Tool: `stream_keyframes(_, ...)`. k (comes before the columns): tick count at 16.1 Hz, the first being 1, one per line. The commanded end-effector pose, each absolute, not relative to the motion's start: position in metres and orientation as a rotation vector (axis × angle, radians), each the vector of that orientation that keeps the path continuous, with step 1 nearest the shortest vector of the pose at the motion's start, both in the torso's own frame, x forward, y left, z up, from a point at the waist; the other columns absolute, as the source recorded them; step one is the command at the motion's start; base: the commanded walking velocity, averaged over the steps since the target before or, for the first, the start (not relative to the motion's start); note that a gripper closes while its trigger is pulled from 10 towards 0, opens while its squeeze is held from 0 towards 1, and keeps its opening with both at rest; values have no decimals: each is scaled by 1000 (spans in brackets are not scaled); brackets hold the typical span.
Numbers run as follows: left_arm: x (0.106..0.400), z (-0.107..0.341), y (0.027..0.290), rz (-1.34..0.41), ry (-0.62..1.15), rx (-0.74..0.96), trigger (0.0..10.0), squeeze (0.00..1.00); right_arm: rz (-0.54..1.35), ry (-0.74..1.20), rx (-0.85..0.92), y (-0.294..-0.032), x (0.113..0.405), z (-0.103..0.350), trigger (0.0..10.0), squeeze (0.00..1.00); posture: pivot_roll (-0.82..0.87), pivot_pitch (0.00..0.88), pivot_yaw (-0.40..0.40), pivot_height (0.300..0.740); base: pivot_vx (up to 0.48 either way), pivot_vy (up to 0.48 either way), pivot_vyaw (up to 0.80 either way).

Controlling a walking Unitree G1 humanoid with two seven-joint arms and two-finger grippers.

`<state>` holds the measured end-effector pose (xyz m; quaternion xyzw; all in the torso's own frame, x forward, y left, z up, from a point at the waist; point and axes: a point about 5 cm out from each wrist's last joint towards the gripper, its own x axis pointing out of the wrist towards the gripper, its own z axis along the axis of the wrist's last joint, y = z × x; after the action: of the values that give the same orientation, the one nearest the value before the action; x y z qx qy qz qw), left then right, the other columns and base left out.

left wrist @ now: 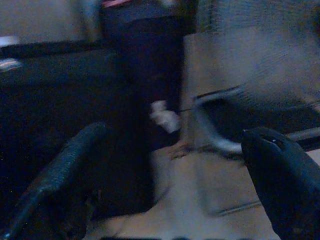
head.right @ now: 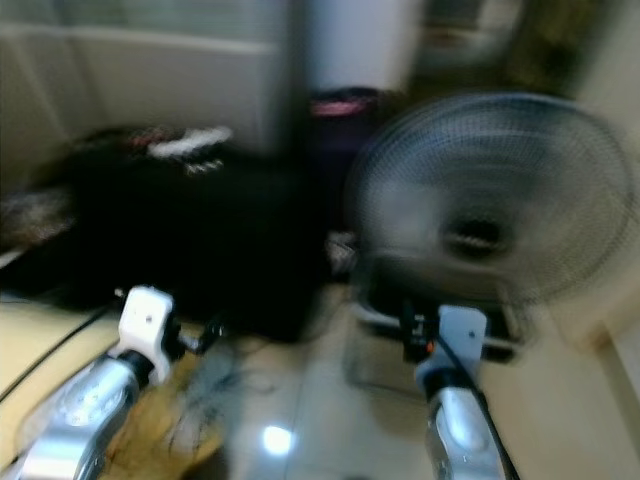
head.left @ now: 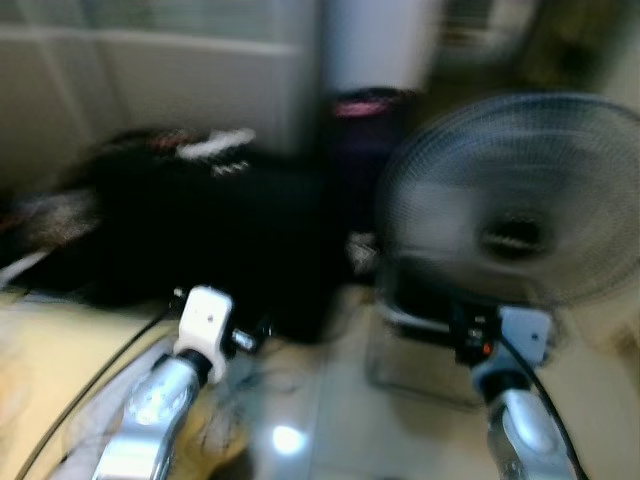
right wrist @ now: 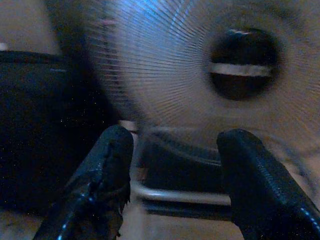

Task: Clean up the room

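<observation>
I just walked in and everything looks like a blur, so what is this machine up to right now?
The robot seems to be moving, so the pictures are smeared. Both arms are held out in front, the left gripper and right gripper open and holding nothing. Ahead on the floor stands a round fan, with a dark bulky shape to its left and a small white scrap lying between them.

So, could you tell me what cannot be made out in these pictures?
- Black mass, head views: motion blur and darkness hide what it is.
- Small white scrap, left wrist view: too blurred to identify.
- Fan: its base sits behind the right arm.
</observation>
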<state>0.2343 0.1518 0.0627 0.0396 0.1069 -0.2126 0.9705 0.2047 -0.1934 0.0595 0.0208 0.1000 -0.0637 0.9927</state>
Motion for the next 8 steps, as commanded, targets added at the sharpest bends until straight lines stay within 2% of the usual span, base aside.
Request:
stream_keyframes(1,233,64,162,-406,212,99,10000,0,-114,184,60,-187,208,62,10000,1000,-61,0,15,740,454,0,-775)
stream_keyframes(2,230,63,164,-378,208,97,10000,0,-101,181,47,-186,207,61,10000,1000,-55,0,12,740,375,0,-631)
stream_keyframes(3,229,62,168,-313,206,100,10000,0,-57,170,33,-182,208,62,10000,0,-50,0,11,740,0,0,0)
stream_keyframes(5,231,60,179,-160,184,113,10000,0,59,189,50,-174,216,58,10000,0,-39,0,5,740,0,0,0)
stream_keyframes(8,221,59,183,-148,178,133,10000,0,-11,222,76,-176,208,50,10000,0,-24,0,-3,740,0,0,0)
